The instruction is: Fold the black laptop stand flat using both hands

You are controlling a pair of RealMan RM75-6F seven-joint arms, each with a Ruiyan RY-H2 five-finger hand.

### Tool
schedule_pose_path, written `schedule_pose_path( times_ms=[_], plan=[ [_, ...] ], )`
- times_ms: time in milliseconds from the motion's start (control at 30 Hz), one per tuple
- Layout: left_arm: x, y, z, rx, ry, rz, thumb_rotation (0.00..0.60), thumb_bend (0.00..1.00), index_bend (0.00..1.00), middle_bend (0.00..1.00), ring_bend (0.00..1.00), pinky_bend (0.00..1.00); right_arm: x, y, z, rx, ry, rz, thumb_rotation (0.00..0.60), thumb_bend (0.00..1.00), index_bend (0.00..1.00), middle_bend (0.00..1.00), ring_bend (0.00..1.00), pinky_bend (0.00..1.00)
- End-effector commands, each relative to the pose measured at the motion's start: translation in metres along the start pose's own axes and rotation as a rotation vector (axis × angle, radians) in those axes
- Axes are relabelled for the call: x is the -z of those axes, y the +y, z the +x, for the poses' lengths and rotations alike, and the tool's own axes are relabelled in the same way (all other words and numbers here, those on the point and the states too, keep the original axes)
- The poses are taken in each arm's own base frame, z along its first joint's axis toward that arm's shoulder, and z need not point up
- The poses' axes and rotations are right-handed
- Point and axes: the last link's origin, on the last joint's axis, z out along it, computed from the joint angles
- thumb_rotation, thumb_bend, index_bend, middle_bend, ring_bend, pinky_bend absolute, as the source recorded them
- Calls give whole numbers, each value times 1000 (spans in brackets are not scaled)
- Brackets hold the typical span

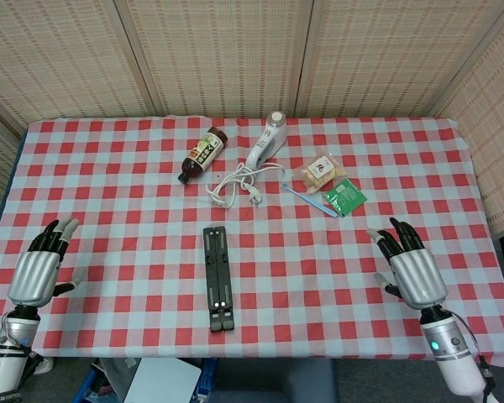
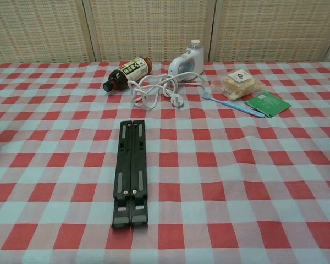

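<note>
The black laptop stand lies folded flat as two narrow bars side by side on the checked cloth, and it fills the near middle of the chest view. My left hand hovers at the table's left edge, fingers spread, holding nothing. At the right edge my right hand is likewise open and empty. Both are far from the stand. Neither hand shows in the chest view.
Behind the stand lie a brown bottle on its side, a white appliance with a coiled cord, a snack packet, a toothbrush and a green sachet.
</note>
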Motion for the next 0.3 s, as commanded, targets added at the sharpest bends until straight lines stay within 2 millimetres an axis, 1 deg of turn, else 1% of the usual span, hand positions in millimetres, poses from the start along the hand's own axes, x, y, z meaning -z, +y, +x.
schedule_pose_path(
  times_ms=[33, 133, 300],
  plan=[
    [28, -6, 6, -3, 26, 49, 600, 282, 0, 0, 0, 178, 30, 17, 1, -17, 14, -93, 600, 185, 162, 238, 40, 98],
    [39, -8, 7, -15, 21, 59, 600, 281, 0, 0, 0, 178, 42, 23, 1, -3, 10, -123, 600, 185, 161, 238, 40, 98],
    [49, -7, 5, -22, 20, 69, 600, 281, 4, 0, 0, 178, 53, 28, 1, -23, 2, -172, 600, 185, 161, 238, 40, 98]
  ],
)
